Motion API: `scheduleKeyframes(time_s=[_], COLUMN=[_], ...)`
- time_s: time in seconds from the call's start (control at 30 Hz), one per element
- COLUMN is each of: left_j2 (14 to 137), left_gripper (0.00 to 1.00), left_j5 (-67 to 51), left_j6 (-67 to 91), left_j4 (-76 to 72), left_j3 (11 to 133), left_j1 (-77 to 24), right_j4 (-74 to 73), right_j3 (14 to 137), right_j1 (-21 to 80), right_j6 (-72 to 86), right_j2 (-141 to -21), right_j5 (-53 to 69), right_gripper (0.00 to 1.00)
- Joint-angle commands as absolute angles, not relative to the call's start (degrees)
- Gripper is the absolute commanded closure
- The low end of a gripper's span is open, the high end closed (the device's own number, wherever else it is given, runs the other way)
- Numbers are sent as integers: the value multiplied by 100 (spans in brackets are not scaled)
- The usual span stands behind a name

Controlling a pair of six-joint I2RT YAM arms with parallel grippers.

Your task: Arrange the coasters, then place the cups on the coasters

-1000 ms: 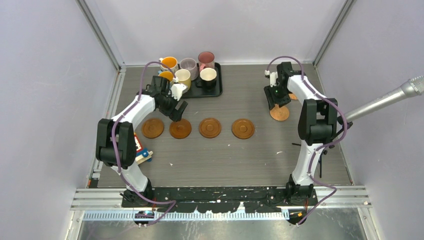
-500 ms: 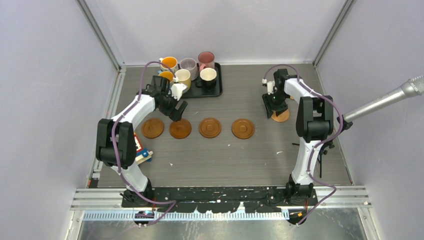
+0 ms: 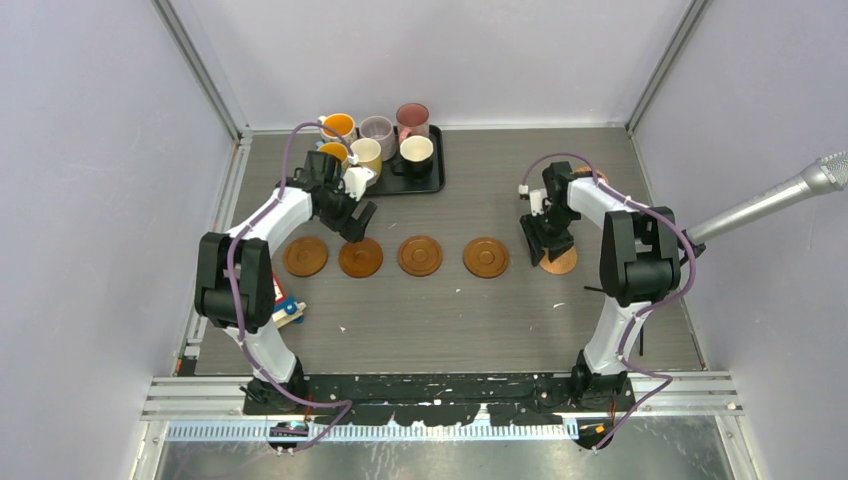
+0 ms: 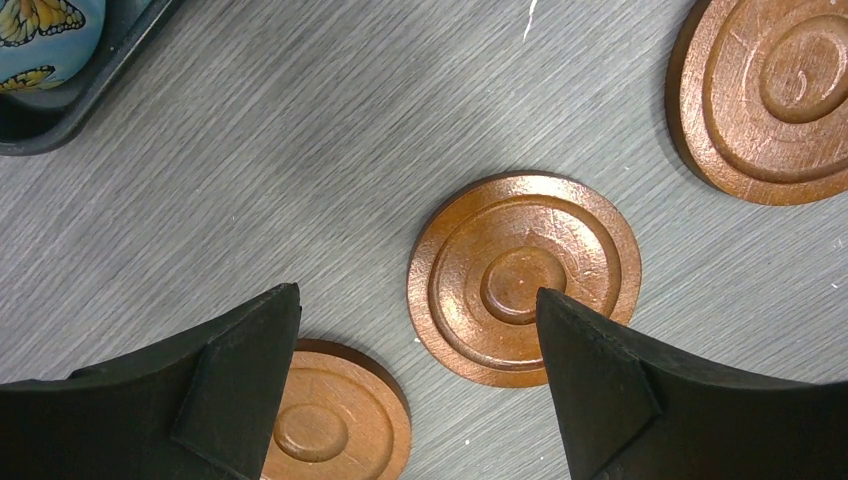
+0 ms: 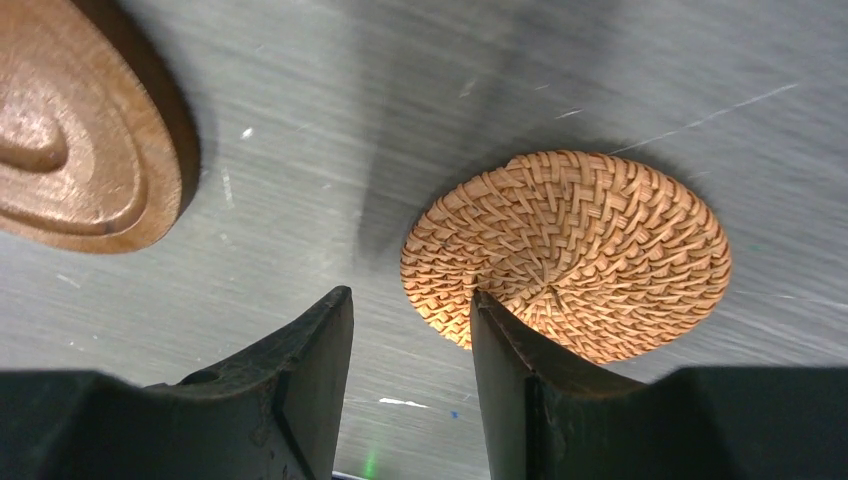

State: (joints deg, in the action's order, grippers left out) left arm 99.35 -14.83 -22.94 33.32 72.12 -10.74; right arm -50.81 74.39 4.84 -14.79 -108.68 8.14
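Four wooden coasters (image 3: 420,255) lie in a row across the table's middle. My left gripper (image 3: 352,230) hangs open above the second coaster from the left (image 4: 525,280), its fingers (image 4: 250,370) holding nothing. A fifth coaster, woven (image 3: 560,263), lies to the right of the row. My right gripper (image 5: 412,295) is low over it with jaws apart. One finger (image 5: 520,380) overlaps the woven coaster (image 5: 570,250) at its near edge, and its edge reaches into the gap, with bare table beside it. Several cups (image 3: 377,130) stand on the black tray (image 3: 432,182) at the back left.
A blue butterfly cup (image 4: 35,30) and the tray's corner (image 4: 80,105) show at the top left of the left wrist view. A small coloured object (image 3: 284,306) lies by the left arm. A grey microphone (image 3: 790,198) pokes in from the right wall.
My right gripper has moved toward the near edge, and the woven coaster slid with it into line with the row. Its jaws have narrowed a little. The left arm has not moved.
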Motion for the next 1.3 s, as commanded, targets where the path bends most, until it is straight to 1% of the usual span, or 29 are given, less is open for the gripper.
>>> scheduleKeyframes(time_s=[0.0,0.33,0.67,0.73,0.83,0.9,1.07,1.17,1.27], left_j2=[9932,9849,9869,9880,9909,9960,9981,9923,9874], left_gripper=[11,10,11,10,11,11,10,11,11], left_j5=[-1635,-1629,-1635,-1648,-1661,-1693,-1692,-1679,-1679], left_j6=[-2308,-2333,-2343,-2337,-2312,-2301,-2262,-2237,-2186], left_j4=[3230,3236,3235,3215,3191,3201,3203,3139,3117], left_j3=[7455,7368,7375,7388,7404,7445,7444,7353,7270], left_j1=[-1028,-1028,-1028,-1028,-1028,-1029,-1028,-1028,-1028], right_j4=[-5022,-5077,-5566,-5390,-4896,-4793,-4321,-4206,-3777], right_j3=[7175,7414,8323,8612,9130,9640,10449,10936,11090], right_j1=[718,787,875,877,865,847,584,385,220], right_j6=[-1386,-1388,-1370,-1278,-948,-767,-341,-230,-254], right_j2=[-10583,-10562,-10528,-10571,-10874,-11257,-12017,-12516,-12731], right_j5=[949,939,1416,1100,-15,-622,-1051,-1327,-1730], right_gripper=[48,48,47,45,44,42,37,38,43])
